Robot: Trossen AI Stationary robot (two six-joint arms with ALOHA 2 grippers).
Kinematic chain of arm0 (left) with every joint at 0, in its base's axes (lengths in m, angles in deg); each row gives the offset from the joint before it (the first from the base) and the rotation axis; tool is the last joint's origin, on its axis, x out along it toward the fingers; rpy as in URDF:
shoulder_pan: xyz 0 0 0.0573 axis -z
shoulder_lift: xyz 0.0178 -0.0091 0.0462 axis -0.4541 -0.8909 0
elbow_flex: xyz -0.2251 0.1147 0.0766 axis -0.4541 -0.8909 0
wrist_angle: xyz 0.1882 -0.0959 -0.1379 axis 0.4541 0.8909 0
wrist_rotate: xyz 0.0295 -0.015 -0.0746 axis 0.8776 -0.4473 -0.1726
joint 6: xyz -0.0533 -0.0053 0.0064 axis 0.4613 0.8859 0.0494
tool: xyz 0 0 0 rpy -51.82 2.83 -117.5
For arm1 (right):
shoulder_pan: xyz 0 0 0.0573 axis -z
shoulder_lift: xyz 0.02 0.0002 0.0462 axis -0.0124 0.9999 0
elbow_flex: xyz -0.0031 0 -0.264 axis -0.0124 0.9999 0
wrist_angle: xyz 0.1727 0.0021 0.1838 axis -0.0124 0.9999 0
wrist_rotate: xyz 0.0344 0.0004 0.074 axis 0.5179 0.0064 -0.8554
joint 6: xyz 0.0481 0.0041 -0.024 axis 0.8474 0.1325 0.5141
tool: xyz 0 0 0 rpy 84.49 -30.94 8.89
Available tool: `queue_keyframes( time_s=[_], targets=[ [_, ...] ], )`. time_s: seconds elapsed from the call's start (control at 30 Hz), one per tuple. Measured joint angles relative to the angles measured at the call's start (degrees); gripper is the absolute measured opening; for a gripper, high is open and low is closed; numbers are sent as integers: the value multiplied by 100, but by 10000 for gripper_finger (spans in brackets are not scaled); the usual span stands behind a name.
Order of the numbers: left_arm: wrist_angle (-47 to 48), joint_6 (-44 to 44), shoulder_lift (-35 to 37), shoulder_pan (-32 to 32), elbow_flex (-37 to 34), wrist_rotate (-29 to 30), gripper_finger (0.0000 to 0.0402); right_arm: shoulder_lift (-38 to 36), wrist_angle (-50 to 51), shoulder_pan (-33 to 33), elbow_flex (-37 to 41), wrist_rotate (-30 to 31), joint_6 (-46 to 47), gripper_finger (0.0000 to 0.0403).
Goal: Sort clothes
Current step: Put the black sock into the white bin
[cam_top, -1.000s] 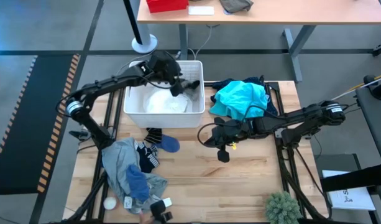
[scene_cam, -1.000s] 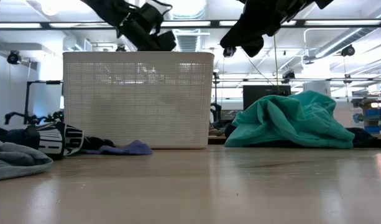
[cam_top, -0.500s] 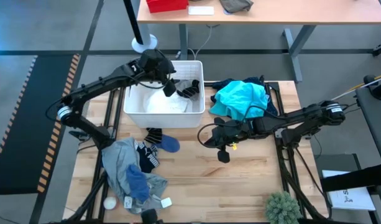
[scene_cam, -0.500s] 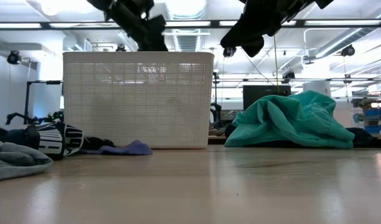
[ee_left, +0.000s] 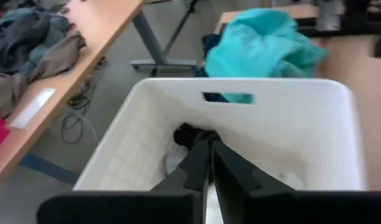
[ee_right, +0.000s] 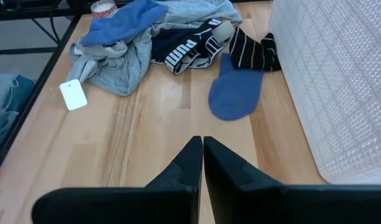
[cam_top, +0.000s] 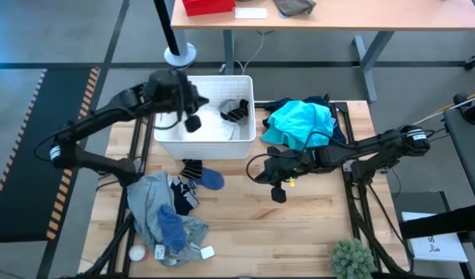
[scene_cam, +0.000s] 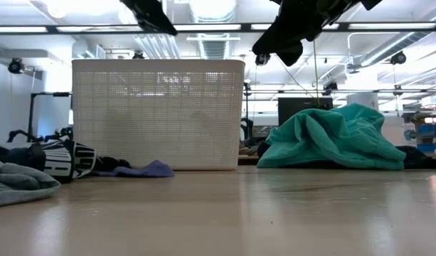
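**Table state, overhead camera**

White basket (cam_top: 163, 132) sits at 11 o'clock of the table. Inside: white cloth (cam_top: 214, 128) and a dark sock (cam_top: 237, 109) at its 2 o'clock corner. Left gripper (cam_top: 192, 122) hangs over the basket's 9 o'clock half. Teal garment (cam_top: 299, 124) lies just beside the basket at 3 o'clock, on darker cloth (cam_top: 330, 102). Right gripper (cam_top: 277, 192) is above bare wood near table centre. At 7 o'clock: grey heap (cam_top: 148, 198), blue piece (cam_top: 171, 225), navy garment (cam_top: 183, 195), striped sock (cam_top: 191, 167), blue sock (cam_top: 211, 180). Small ball (cam_top: 136, 253) and white tag (cam_top: 207, 252) at the 7 o'clock edge. Plant (cam_top: 352, 260) at 5 o'clock.
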State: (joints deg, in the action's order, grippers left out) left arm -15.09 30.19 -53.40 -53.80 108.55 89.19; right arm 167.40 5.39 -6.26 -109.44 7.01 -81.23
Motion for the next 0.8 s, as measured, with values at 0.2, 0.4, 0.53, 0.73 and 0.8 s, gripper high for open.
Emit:
queue_keyframes(
  time_s=[0.2, 0.4, 0.53, 0.73, 0.8],
  targets=[
    [438, 161, 449, 617, -80, 33, 1, 2, -5, -4, 2, 0, -105, 0],
    [714, 502, 714, 1513, -386, 603, 0, 2, -3, -4, 4, 1, -114, 0],
    [791, 697, 848, 2192, -842, 942, 0, 2, -4, -4, 4, -1, -134, 0],
    [778, 1370, 889, 3110, -1428, 1078, 0, 2, -7, -4, 4, -1, -109, 0],
    [759, 1606, 880, 3376, -1587, 1087, 0, 2, -5, -4, 4, -1, -109, 0]
  ],
)
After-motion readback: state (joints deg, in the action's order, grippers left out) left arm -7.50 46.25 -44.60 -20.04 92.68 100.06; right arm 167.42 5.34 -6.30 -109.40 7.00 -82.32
